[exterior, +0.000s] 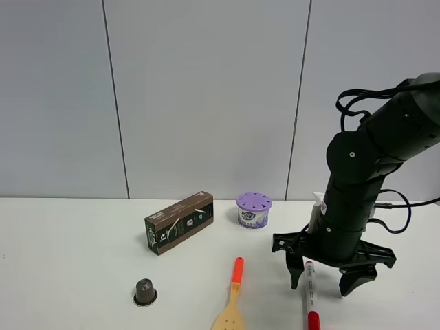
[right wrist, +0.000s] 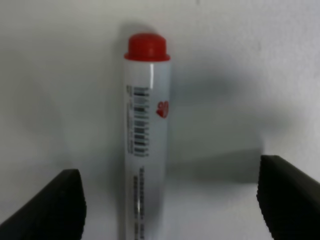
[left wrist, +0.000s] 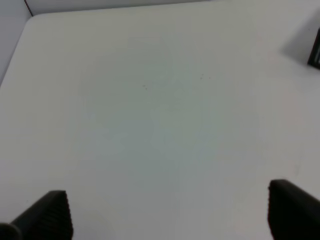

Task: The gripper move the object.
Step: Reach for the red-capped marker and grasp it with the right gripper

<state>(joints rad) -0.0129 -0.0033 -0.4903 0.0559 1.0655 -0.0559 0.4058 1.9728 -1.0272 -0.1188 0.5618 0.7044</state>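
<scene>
The object, a slim white marker pen (exterior: 311,292) with a red cap, lies flat on the white table at the front right. My right gripper (exterior: 323,280) hovers just above it, open, one finger on each side of the pen without touching it. In the right wrist view the marker pen (right wrist: 146,135) runs lengthwise between the two black fingertips (right wrist: 55,207), its red end pointing away. My left gripper (left wrist: 170,212) is open over bare table, nothing between its fingers; it is outside the exterior high view.
An orange-handled wooden spatula (exterior: 233,299) lies just left of the pen. A small brown capsule (exterior: 145,291) sits front left. Behind stand a dark brown box (exterior: 179,221) and a purple-lidded tub (exterior: 254,210). The white table (exterior: 69,261) meets a grey wall.
</scene>
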